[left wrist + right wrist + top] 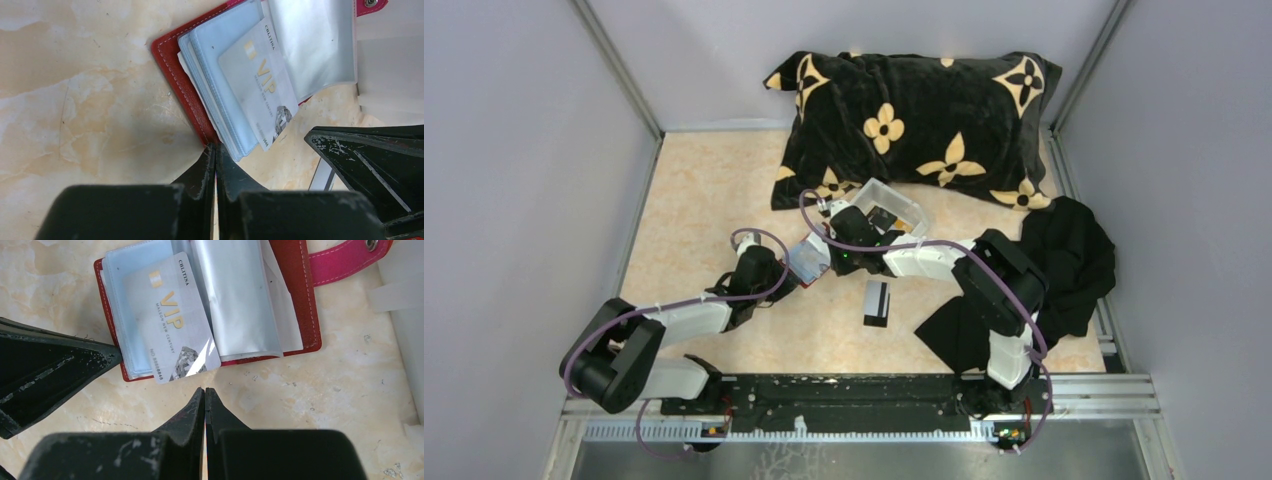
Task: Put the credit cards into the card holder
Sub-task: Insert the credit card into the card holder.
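Worktop: pale marbled worktop (694, 200) between grey walls, dark flowered pillow (914, 120) at the far side.
Card holder: red card holder (295, 295) lies open mid-worktop, clear pockets up.
VIP card: pale VIP card (172, 325) sits askew, partly into a pocket, its near corner jutting out.
Black card: black card (876, 302) waits apart, nearer the arms.
Left end effector (216, 155): shut, pinching the holder's near edge.
Right end effector (205, 395): shut, empty, tips just short of the card.
Advice: probably push the card's near edge squarely, along the pocket, while the left steadies.
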Controlling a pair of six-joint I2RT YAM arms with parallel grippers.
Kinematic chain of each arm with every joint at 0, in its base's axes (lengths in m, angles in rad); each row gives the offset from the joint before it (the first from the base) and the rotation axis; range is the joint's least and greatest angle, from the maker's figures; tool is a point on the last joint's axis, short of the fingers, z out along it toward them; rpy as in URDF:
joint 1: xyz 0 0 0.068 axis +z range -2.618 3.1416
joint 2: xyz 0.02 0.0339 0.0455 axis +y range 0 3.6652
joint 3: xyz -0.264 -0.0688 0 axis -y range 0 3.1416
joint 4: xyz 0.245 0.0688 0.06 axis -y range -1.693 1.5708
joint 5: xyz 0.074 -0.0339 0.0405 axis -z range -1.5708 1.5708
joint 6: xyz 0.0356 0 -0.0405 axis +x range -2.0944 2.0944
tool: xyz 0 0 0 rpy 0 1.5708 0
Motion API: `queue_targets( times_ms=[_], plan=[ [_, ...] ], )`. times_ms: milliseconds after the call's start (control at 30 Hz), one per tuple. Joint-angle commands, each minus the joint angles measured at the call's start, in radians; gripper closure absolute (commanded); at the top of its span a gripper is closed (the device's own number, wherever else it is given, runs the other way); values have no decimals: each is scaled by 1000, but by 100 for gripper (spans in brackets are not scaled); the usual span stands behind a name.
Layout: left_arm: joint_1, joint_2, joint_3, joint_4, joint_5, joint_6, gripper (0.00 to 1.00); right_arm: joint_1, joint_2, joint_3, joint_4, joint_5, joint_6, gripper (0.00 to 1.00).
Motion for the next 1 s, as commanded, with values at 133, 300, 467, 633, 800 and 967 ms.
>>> queue_targets(
  times_ms=[133,300,467,633,800,967],
  plan=[
    [-3,12,-12,-43,-1,30,94,21,37,32,8,-12,-10,100],
    [-3,15,-11,-43,1,30,94,21,59,49,8,-28,-11,100],
    [-3,20,-11,-40,2,30,94,27,74,71,8,-35,-14,100],
    [-3,29,-9,-37,6,29,94,39,91,95,3,-37,-17,100],
    [-3,31,-11,-34,7,28,94,52,100,114,-3,-39,-19,100],
    [-3,34,-12,-29,10,28,94,60,101,121,-10,-34,-20,100]
  ],
)
